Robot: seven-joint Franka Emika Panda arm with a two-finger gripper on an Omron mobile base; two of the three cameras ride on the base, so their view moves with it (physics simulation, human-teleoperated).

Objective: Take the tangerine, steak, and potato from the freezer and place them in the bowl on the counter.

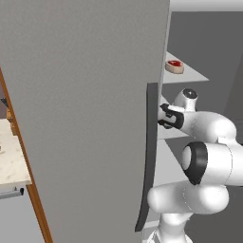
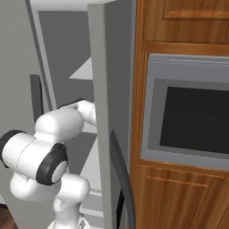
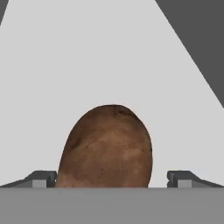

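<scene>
With our gripper spread wide, the fingertips flank the potato lying on a pale freezer shelf; nothing gripped yet, contact with the skin we cannot tell; we judge this the pre-grasp on the potato; risk: the rounded lump could roll or squirt out if the jaws close off-centre, or get nudged deeper along the shelf; outward, the arm reaches into the freezer past the door handle; steak sits on a higher shelf.

Built-in oven w/ dark window in wood cabinetry; cabinet door above
</scene>
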